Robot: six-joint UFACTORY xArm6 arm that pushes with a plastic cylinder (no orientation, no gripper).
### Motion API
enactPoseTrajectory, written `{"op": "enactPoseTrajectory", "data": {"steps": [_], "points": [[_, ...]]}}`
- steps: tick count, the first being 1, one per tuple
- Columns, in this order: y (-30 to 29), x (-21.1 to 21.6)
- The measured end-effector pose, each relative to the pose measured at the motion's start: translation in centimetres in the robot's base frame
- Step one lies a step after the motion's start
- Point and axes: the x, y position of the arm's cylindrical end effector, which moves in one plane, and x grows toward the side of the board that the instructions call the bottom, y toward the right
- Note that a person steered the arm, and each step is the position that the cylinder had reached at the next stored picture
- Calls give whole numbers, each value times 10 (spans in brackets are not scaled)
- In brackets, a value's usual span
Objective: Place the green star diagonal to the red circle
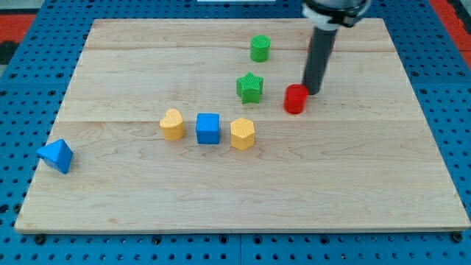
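Note:
The green star (249, 87) lies on the wooden board, above the middle. The red circle (296, 99), a short red cylinder, stands to the star's right and slightly lower, a gap between them. My tip (312, 90) is the lower end of the dark rod and rests just to the upper right of the red circle, touching or almost touching it. The tip is well to the right of the green star.
A green cylinder (260, 48) stands above the star. A yellow heart (172, 124), a blue cube (208, 128) and a yellow hexagon (242, 134) form a row below. A blue triangle (57, 155) lies at the left edge. A red piece (331, 44) shows partly behind the rod.

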Motion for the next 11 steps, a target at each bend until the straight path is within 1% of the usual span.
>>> {"op": "enactPoseTrajectory", "data": {"steps": [1, 2, 3, 4, 5, 6, 7, 8, 9, 10, 11], "points": [[-13, 19], [-25, -10], [-51, -11], [-53, -51], [-74, -55], [-95, -95], [-95, -111], [-81, -117], [-94, -93], [-130, -89], [-184, -31]]}}
